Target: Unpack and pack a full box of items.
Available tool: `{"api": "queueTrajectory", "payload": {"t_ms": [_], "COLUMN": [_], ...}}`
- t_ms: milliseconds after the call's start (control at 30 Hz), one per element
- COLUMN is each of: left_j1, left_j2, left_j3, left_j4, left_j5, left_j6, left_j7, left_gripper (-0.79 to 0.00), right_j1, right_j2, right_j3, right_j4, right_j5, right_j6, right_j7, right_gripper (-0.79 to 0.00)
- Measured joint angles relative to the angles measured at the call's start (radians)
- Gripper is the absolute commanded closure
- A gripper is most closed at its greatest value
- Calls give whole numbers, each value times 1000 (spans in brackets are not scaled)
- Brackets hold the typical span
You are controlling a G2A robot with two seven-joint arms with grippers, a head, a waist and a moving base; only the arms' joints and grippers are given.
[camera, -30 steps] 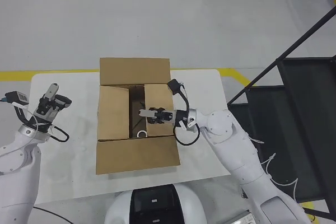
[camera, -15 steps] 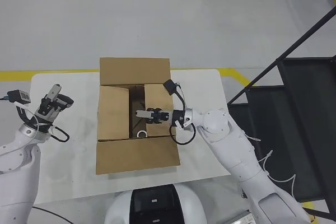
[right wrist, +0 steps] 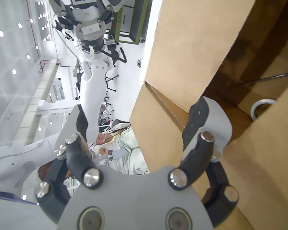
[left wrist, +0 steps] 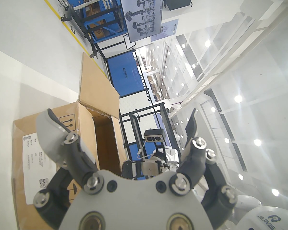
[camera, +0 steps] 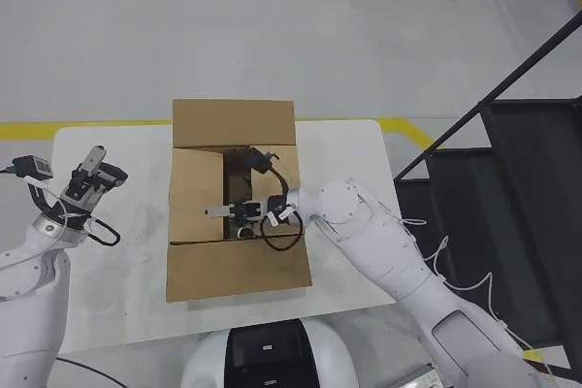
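Over box (camera: 235,270) at table (camera: 344,155) centre: right gripper (camera: 221,209) spread at flap (camera: 196,194), likely to fold it back; left gripper (camera: 95,167) open, clear.

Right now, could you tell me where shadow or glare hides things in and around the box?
Top view: the box is evenly lit outside, but the gap between its flaps is in deep shadow. Right wrist view: the interior is dim, yet a pale ring catches light. Left wrist view: bright ceiling lamps glare, and the box opening is shaded.
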Motion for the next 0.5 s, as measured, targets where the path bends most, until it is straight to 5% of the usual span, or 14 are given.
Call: {"api": "queueTrajectory", "payload": {"t_ms": [200, 500], "left_j1": [0, 0], "left_j2": [0, 0], "left_j3": [0, 0], "left_j4": [0, 0], "left_j5": [0, 0], "left_j6": [0, 0], "left_j7": [0, 0], "left_gripper": [-785, -785], "right_j1": [111, 132], "right_j2": [-48, -90], "right_j3": [-133, -182], "right_j4": [136, 249], "right_j5": [-49, 15], "right_j6": [54, 4], "right_j7": [-32, -92], "right_gripper": [-785, -785]}}
